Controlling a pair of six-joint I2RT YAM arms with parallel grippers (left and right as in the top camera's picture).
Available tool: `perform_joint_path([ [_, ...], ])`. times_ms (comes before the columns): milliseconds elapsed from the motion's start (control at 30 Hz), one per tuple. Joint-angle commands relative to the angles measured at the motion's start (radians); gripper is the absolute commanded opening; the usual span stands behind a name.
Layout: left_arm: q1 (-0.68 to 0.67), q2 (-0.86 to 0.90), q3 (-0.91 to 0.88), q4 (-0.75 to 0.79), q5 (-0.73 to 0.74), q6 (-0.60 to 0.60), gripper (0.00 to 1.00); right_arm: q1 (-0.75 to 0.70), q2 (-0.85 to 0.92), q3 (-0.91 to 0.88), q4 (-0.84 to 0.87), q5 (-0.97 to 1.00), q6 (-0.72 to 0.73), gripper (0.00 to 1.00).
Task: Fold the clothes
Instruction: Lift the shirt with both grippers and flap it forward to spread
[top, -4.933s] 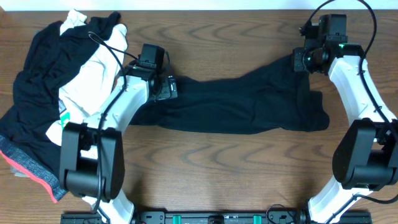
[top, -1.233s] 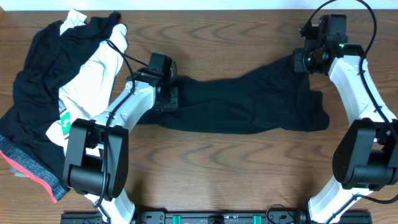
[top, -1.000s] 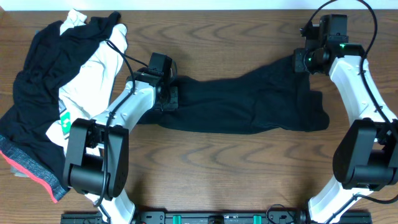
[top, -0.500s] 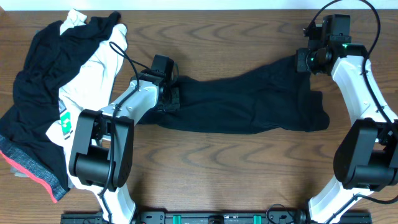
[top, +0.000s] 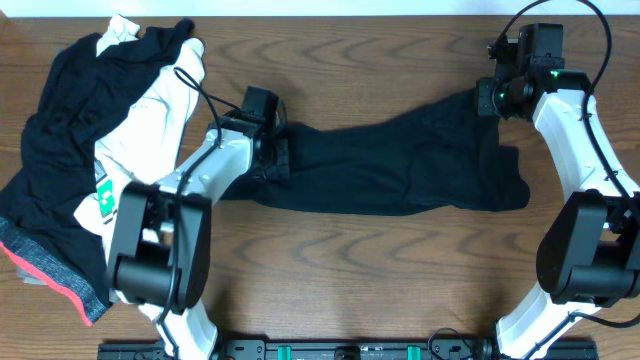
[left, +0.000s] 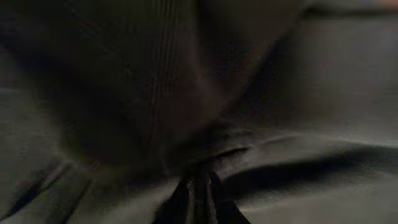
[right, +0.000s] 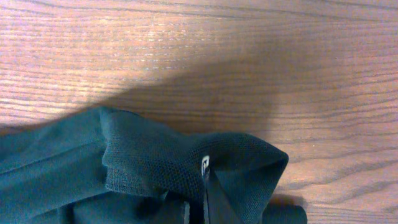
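Observation:
A dark garment (top: 400, 165) lies stretched across the middle of the table between both arms. My left gripper (top: 277, 150) is shut on its left end; the left wrist view shows the jaws pinched together on dark fabric (left: 273, 124), the left gripper (left: 200, 193) low in the frame. My right gripper (top: 484, 97) is shut on the garment's upper right corner. In the right wrist view the right gripper (right: 204, 186) pinches a fold of dark green knit cloth (right: 149, 162) well above the wood.
A pile of other clothes (top: 90, 150), black, white and one red-edged piece, fills the table's left side. Bare wooden tabletop (top: 350, 270) lies in front of the garment and behind it (right: 199, 56).
The left gripper has closed on the garment's left end over the last second. The right arm has barely moved and keeps its grip.

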Motion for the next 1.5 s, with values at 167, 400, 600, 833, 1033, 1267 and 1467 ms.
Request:
perform_joint_path([
  [167, 0.087, -0.360, 0.133, -0.001, -0.034, 0.020, 0.06, -0.015, -0.200, 0.028, -0.002, 0.008, -0.010, 0.01],
  [400, 0.137, -0.597, 0.196, -0.014, -0.034, 0.028, 0.06, -0.053, -0.431, 0.028, -0.054, 0.007, -0.010, 0.01],
  [600, 0.137, -0.791, 0.198, -0.023, -0.033, 0.026, 0.06, -0.089, -0.671, 0.030, -0.110, 0.006, -0.009, 0.01],
  [833, 0.137, -0.996, 0.208, -0.026, -0.033, 0.015, 0.06, -0.093, -0.927, 0.033, -0.109, 0.008, -0.009, 0.01],
  [1033, 0.137, -1.033, 0.214, 0.024, -0.033, 0.007, 0.06, -0.093, -0.979, 0.033, -0.063, 0.008, 0.005, 0.01],
  [1267, 0.137, -0.863, 0.214, 0.080, -0.033, -0.007, 0.06, -0.093, -0.825, 0.033, -0.014, -0.006, -0.014, 0.01],
  [1467, 0.137, -0.587, 0.214, 0.314, -0.034, -0.007, 0.06, -0.093, -0.559, 0.033, 0.198, -0.008, -0.064, 0.01],
])
